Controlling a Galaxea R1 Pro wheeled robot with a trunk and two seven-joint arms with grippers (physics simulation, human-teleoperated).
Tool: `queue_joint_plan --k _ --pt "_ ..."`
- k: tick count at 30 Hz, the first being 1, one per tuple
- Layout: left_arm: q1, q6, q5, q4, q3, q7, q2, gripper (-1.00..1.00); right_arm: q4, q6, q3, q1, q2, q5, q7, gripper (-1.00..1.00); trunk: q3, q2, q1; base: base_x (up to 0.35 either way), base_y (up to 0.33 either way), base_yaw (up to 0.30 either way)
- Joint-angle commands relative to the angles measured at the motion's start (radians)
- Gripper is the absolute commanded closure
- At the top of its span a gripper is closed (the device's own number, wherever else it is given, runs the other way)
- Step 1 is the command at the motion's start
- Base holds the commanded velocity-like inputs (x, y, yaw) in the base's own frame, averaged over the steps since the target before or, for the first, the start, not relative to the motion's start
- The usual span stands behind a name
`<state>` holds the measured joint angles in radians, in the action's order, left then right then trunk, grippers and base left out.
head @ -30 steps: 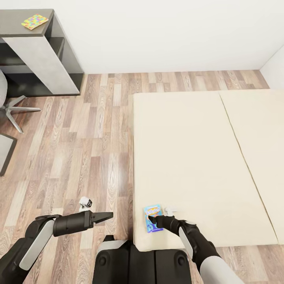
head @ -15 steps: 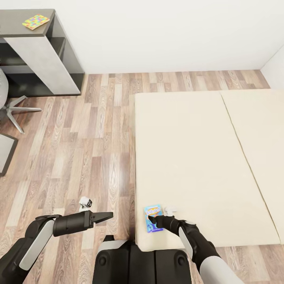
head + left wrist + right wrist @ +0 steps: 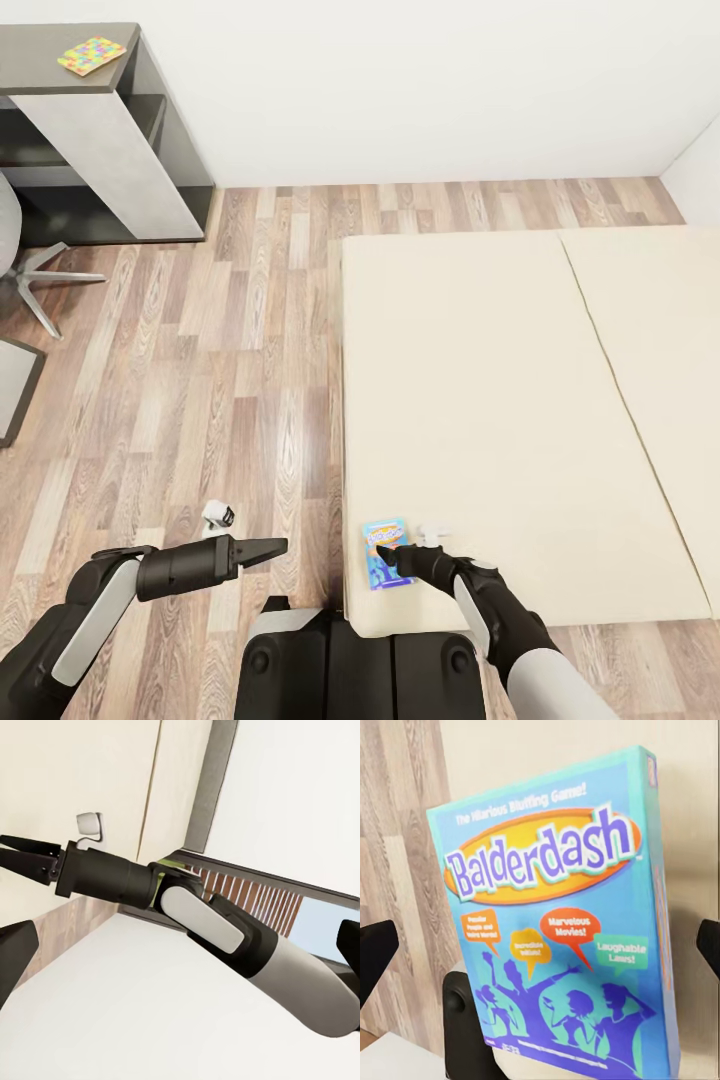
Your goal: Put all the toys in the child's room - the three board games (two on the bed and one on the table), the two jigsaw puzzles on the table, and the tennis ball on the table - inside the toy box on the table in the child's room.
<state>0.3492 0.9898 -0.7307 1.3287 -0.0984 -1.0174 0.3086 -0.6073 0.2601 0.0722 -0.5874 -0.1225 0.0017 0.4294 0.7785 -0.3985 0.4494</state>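
Bed is the landmark: beige two-part mattress, robot parked at its near corner. Counter sits well off past the bed's far-left corner, one jigsaw puzzle on top; toy box not seen here.

Blue board game (Balderdash) lies flat at the bed's near-left corner, close to the edge.

Right end effector is on or just over the box; its fingers sit wide of the box in the wrist view, so spread, not yet pinching. Left end effector hangs over the floor left of the bed; fingers look spread wide open.

Step, I'd say: picking the blue game off the bed. Next: get an edge between the fingers, clamp, lift, carry to the counter.
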Motion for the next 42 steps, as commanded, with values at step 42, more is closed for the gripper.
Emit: queue_joint_plan --k 42 --pt "0.001 0.004 -0.003 0.0 -0.001 -0.001 0.001 -1.0 -0.002 0.008 0.006 0.0 0.001 0.0 0.007 -1.0 0.001 -0.002 0.001 0.0 0.037 0.0"
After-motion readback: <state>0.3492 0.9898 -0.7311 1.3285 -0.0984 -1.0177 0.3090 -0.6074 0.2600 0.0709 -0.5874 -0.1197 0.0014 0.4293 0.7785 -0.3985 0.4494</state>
